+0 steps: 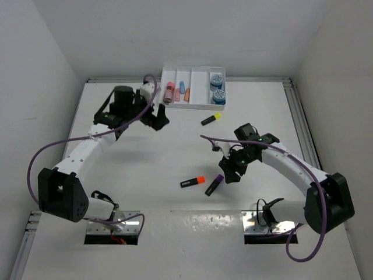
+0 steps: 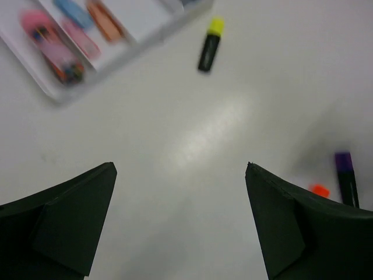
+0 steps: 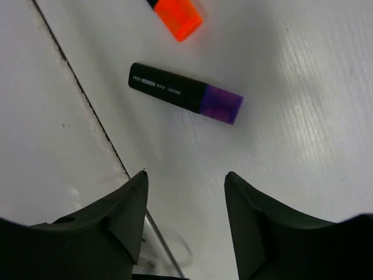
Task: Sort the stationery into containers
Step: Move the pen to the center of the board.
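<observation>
The white divided tray (image 1: 201, 81) stands at the back. It holds pink and peach sticks (image 1: 169, 92) on the left and two blue round pieces (image 1: 218, 87) on the right. A yellow-ended highlighter (image 1: 211, 119) lies just in front of the tray. An orange-ended highlighter (image 1: 192, 182) and a purple-ended highlighter (image 1: 214, 185) lie mid-table. My left gripper (image 1: 158, 119) is open and empty, left of the yellow highlighter (image 2: 210, 51). My right gripper (image 1: 229, 172) is open and empty, just right of the purple highlighter (image 3: 185, 93), with the orange one (image 3: 182, 14) beyond.
White walls close in the table on three sides. A seam (image 3: 87, 99) in the tabletop runs past the right gripper. Purple cables (image 1: 41, 154) loop from both arms. The tray (image 2: 148, 17) shows at the top left of the left wrist view.
</observation>
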`<state>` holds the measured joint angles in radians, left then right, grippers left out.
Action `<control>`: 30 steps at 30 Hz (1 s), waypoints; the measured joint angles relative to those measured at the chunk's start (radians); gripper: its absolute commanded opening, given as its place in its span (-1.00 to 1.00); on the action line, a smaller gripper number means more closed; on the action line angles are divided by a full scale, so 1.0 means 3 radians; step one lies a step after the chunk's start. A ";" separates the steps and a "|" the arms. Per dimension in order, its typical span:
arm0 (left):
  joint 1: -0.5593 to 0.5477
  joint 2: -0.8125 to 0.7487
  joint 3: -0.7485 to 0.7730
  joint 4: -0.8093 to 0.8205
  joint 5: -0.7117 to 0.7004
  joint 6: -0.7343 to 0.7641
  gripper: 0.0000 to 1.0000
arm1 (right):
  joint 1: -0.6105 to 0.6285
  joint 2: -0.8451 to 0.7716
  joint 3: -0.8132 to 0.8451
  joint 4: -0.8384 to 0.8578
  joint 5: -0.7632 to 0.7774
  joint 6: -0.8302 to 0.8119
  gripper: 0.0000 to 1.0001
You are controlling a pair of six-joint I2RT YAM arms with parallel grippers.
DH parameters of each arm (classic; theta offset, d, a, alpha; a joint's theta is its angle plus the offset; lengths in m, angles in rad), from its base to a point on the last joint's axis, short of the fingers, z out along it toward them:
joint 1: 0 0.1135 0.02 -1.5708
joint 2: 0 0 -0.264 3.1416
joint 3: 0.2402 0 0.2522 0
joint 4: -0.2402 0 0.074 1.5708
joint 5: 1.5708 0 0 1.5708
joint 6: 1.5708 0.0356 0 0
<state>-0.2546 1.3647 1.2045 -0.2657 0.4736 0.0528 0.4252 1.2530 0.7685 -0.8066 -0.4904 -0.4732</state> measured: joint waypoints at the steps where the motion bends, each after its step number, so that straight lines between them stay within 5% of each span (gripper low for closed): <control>1: -0.0025 -0.0045 -0.0198 -0.0025 -0.0005 -0.0003 1.00 | 0.0009 0.0072 0.0033 0.0011 0.0037 0.0142 0.00; 10: 0.0217 -0.0627 -0.0595 -0.0482 -0.0654 -0.0060 1.00 | 0.0116 0.0375 -0.0078 0.0239 -0.0064 0.1940 0.37; 18: 0.0234 -0.0623 -0.0381 -0.0507 -0.1606 -0.0380 1.00 | 0.0637 0.0872 0.0189 0.0281 0.0549 0.3222 0.23; 30: 0.0347 -0.0539 -0.0338 -0.0469 -0.1837 -0.0479 1.00 | 0.0758 0.1427 0.0607 0.0153 0.1489 0.4189 0.14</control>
<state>-0.1505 1.2030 1.1030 -0.4065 -0.0776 -0.0910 0.6525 1.6810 0.9504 -0.7609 -0.0437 0.7834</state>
